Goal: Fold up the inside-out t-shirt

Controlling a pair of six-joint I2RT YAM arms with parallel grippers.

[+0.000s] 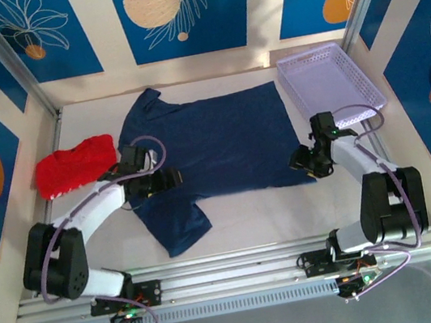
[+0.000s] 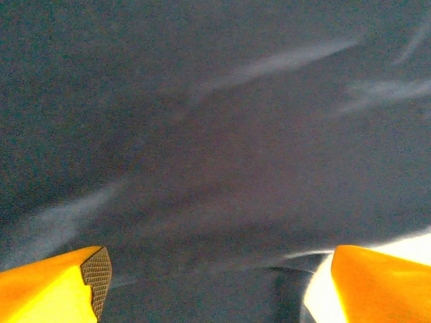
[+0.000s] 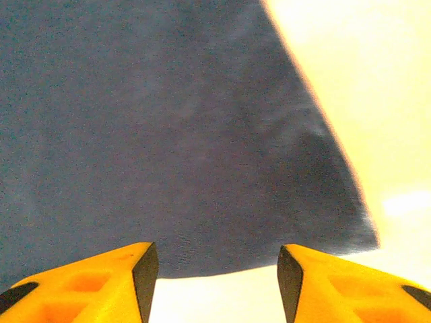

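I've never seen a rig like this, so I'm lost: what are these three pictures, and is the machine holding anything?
It is two robot arms bolted to a white table. The overhead picture, taken from above and behind, shows the left arm and right arm reaching onto a dark navy cloth t-shirt spread flat. Beside it lie a crumpled red garment and a lavender plastic basket. The other two pictures come from a camera on each wrist: the orange fingers are each arm's jaws. Both pairs stand open at the shirt, gripping nothing.

no readable text — none legible
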